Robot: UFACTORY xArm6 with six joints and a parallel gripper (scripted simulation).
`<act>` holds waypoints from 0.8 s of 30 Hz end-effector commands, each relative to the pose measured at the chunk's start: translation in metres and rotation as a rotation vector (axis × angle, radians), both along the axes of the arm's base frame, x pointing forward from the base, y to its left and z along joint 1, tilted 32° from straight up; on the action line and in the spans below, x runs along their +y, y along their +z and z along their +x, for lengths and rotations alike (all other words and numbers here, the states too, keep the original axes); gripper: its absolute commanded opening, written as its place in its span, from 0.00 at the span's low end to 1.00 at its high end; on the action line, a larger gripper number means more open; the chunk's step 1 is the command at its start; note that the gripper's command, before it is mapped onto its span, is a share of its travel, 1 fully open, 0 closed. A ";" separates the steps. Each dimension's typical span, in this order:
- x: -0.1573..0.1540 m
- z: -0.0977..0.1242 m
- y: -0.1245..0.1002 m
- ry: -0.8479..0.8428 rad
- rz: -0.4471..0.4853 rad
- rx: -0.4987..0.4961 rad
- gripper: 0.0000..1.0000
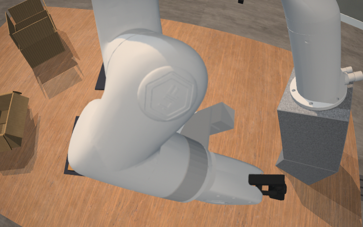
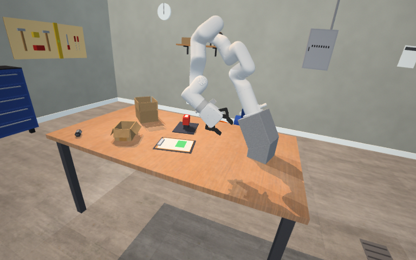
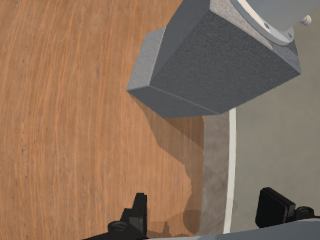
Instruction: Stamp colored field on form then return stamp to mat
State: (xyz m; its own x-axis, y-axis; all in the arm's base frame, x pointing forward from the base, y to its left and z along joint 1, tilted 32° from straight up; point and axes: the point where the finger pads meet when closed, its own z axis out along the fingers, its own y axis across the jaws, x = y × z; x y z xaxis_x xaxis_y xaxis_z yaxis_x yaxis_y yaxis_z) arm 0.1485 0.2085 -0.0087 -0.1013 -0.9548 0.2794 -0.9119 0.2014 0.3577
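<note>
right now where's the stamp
In the exterior view the red stamp stands upright on its dark mat, behind the form and just left of the open gripper; the top view hides it.

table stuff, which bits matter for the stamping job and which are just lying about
For the job:
red stamp
dark mat under it
form on the clipboard
green field
gripper, fingers open, empty

Lying about:
two cardboard boxes
small dark object near the table's corner
</note>
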 end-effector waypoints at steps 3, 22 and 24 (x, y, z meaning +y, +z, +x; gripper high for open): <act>-0.055 0.044 0.033 0.063 -0.006 -0.114 1.00; -0.214 0.174 0.123 0.253 -0.011 -0.437 1.00; -0.214 0.174 0.123 0.253 -0.011 -0.437 1.00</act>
State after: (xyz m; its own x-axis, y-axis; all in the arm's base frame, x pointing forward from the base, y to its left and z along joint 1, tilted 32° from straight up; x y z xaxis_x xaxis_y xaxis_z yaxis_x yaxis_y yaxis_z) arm 0.2988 0.0185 0.1018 0.0029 -0.9544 0.2985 -0.9997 -0.0104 -0.0237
